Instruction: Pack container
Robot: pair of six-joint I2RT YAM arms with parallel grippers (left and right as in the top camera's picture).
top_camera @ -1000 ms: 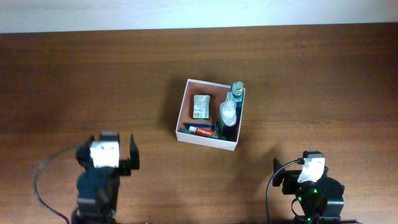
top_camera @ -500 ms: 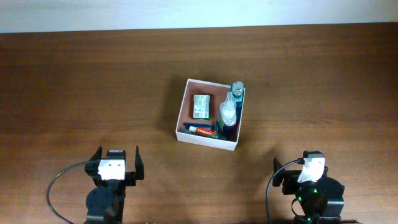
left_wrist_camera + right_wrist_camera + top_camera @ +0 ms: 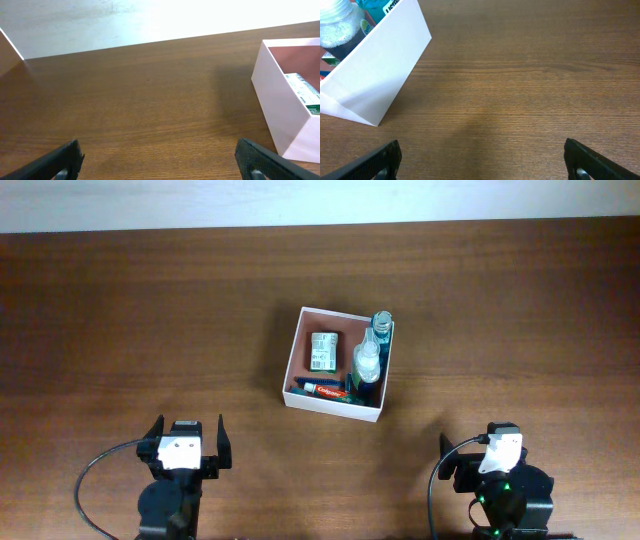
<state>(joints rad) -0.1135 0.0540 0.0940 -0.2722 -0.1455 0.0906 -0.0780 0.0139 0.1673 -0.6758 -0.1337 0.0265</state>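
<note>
The container (image 3: 296, 353), a square white cardboard box with a pinkish-brown inside, sits mid-table. It holds a green-white packet (image 3: 322, 350), a toothpaste tube (image 3: 322, 389), a clear bottle (image 3: 367, 361) and a blue bottle (image 3: 381, 326). Its white wall shows at the right of the left wrist view (image 3: 277, 105) and at the upper left of the right wrist view (image 3: 377, 65). My left gripper (image 3: 186, 443) is open and empty near the front left edge. My right gripper (image 3: 482, 160) is open and empty at the front right; in the overhead view a black finger shows to the left of the wrist.
Brown wooden table (image 3: 150, 310) all around the box. A pale wall runs along the far edge (image 3: 300, 200). Cables trail from both grippers' wrists at the near edge.
The left arm drew back toward the front edge between the earliest frame and half a second ago, then stayed still. The right arm and the box have not moved.
</note>
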